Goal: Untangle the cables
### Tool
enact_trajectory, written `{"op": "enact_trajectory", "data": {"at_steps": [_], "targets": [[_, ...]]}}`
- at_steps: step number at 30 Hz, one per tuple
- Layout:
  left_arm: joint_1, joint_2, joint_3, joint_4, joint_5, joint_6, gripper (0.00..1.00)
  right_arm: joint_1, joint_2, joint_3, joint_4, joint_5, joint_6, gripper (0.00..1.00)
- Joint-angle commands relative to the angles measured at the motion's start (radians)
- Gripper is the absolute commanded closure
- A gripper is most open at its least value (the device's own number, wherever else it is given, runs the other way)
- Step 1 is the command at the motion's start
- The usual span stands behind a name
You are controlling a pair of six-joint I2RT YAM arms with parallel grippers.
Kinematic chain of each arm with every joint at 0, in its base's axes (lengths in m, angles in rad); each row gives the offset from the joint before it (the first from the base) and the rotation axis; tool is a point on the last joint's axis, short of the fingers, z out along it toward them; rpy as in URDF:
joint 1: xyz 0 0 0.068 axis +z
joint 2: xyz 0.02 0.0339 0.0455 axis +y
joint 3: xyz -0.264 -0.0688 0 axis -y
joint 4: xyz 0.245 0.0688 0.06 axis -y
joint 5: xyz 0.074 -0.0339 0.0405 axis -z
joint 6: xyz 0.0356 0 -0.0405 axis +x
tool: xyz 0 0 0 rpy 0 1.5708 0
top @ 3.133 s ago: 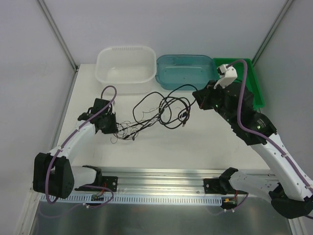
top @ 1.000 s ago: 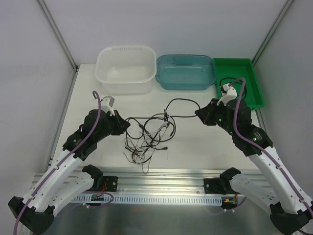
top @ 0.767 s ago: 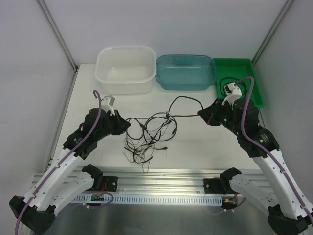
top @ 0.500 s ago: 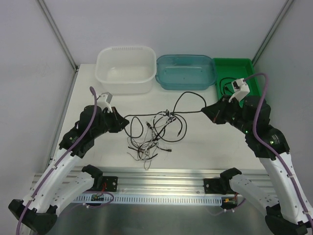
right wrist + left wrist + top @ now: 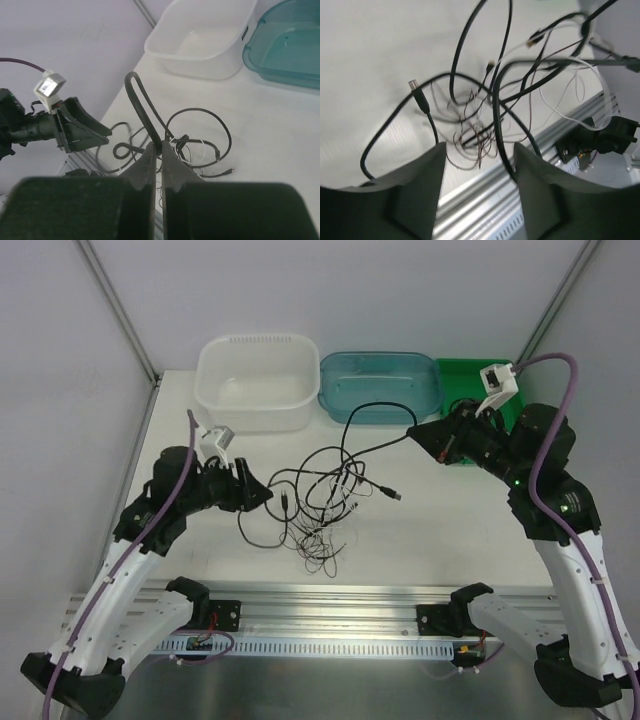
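The cables (image 5: pixel 322 498) lie in a loose tangle mid-table: a thicker black one, thin dark wiry ones and a thin white one (image 5: pixel 559 106). My right gripper (image 5: pixel 420 433) is raised at the back right, shut on the thick black cable (image 5: pixel 141 102), which loops above its closed fingertips (image 5: pixel 161 145) and slopes down into the tangle. My left gripper (image 5: pixel 256 494) stands open at the tangle's left edge. In the left wrist view its fingers (image 5: pixel 420 190) are wide apart; a black strand passes close to the right finger, and a plug end (image 5: pixel 414 85) lies ahead.
At the back stand a white tub (image 5: pixel 258 380), a blue tub (image 5: pixel 380 388) and a green tray (image 5: pixel 523 412), the tray partly hidden by my right arm. A metal rail (image 5: pixel 330 605) runs along the near edge. Another black plug end (image 5: pixel 396 496) lies right of the tangle.
My left gripper has opened and let go of the cable. My right gripper has risen toward the back right, pulling the black cable up; the tangle has spread and shifted.
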State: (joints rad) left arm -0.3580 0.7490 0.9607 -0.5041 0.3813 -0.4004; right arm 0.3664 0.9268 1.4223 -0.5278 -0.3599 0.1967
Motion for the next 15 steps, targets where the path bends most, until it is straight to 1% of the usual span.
{"op": "enact_trajectory", "data": {"at_steps": [1, 2, 3, 4, 6, 10, 12, 13, 14, 15], "targets": [[0.007, 0.030, -0.124, -0.048, -0.025, -0.040, 0.38, 0.023, 0.026, -0.028, 0.002, 0.004, -0.043, 0.99], [0.007, 0.030, -0.157, -0.047, -0.028, -0.049, 0.27, 0.046, 0.033, -0.029, -0.023, 0.019, -0.058, 0.99], [0.005, 0.021, -0.168, -0.041, -0.016, -0.066, 0.12, 0.055, 0.047, -0.037, -0.055, 0.022, -0.077, 0.99], [0.002, 0.015, -0.174, -0.033, -0.009, -0.072, 0.08, 0.065, 0.056, -0.040, -0.067, 0.018, -0.083, 0.99], [-0.018, 0.003, -0.180, 0.004, 0.008, -0.081, 0.05, 0.104, 0.069, -0.057, -0.080, 0.027, -0.089, 0.99], [-0.077, -0.004, -0.148, 0.048, 0.031, -0.095, 0.05, 0.195, 0.090, -0.080, -0.070, 0.117, -0.112, 0.99], [-0.113, -0.002, -0.128, 0.059, -0.008, -0.100, 0.05, 0.249, 0.107, -0.040, -0.096, 0.148, -0.146, 0.99], [-0.152, 0.003, -0.125, 0.067, -0.030, -0.103, 0.05, 0.278, 0.122, -0.017, -0.115, 0.201, -0.155, 0.99], [-0.176, 0.003, -0.123, 0.073, -0.085, -0.107, 0.05, 0.290, 0.132, 0.036, -0.133, 0.228, -0.183, 0.99], [-0.194, 0.003, -0.125, 0.085, -0.106, -0.112, 0.04, 0.301, 0.132, 0.053, -0.149, 0.243, -0.189, 0.99]]}}
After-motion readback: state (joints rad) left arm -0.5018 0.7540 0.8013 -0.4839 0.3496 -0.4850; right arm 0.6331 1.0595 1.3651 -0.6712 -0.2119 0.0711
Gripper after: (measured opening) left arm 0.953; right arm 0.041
